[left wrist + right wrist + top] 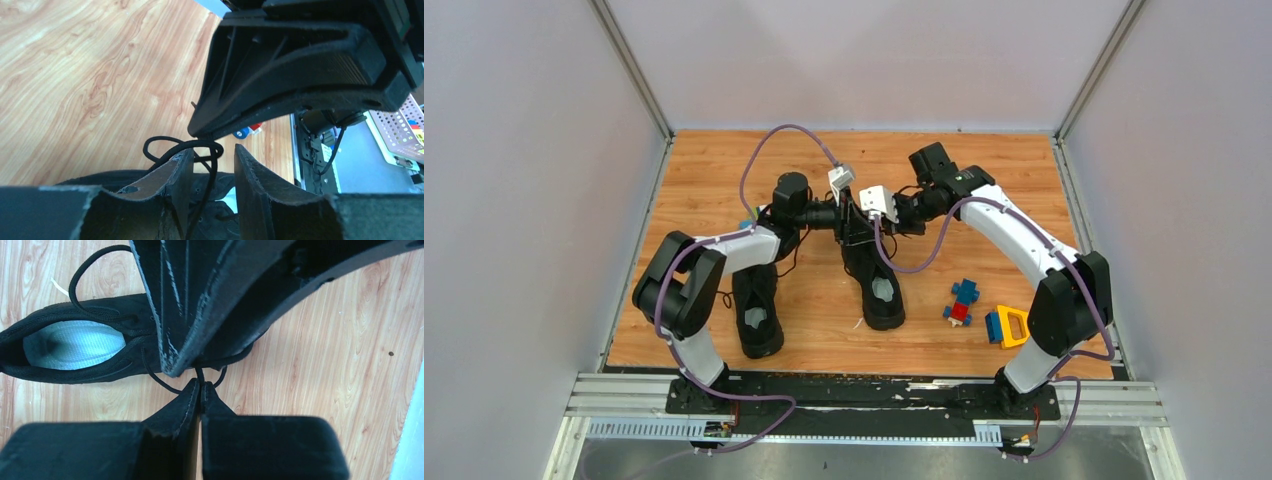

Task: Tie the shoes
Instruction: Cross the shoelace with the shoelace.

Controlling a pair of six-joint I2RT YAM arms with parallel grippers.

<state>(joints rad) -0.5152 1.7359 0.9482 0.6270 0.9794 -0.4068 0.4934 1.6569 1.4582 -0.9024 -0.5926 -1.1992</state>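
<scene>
From above, two black shoes lie on the wooden tabletop [714, 170], toes toward the far side. The left shoe [759, 320] sits near the left arm's base. The middle shoe [882, 295] lies just to its right, near the centre. Both arms reach inward and meet over the far end of the middle shoe, with the left pincer [844, 218] and right pincer [869, 222] almost tip to tip. Toy blocks [964, 301] lie to the right of the middle shoe, apart from it.

From the left wrist, the left pincer [214, 155] stands spread, with a clear gap between its fingers. A strand of the thin black lace [167, 142] hangs down through that gap without being squeezed, and the lace loops just to the left of it. The middle shoe [220, 187] shows below, between the fingers. The right pincer [196, 131] comes in from above, its tip down at the lace loop.

From the right wrist, the right pincer [201, 386] is pressed together, pinching the lace [80, 270] at its tip. From there a strand runs back to the middle shoe [125, 315], which lies on its sole at the left with its pale insole showing. The left pincer [172, 367] comes down from the top, its tip just beside the pinched strand. Bare tabletop [325, 365] fills the right.
</scene>
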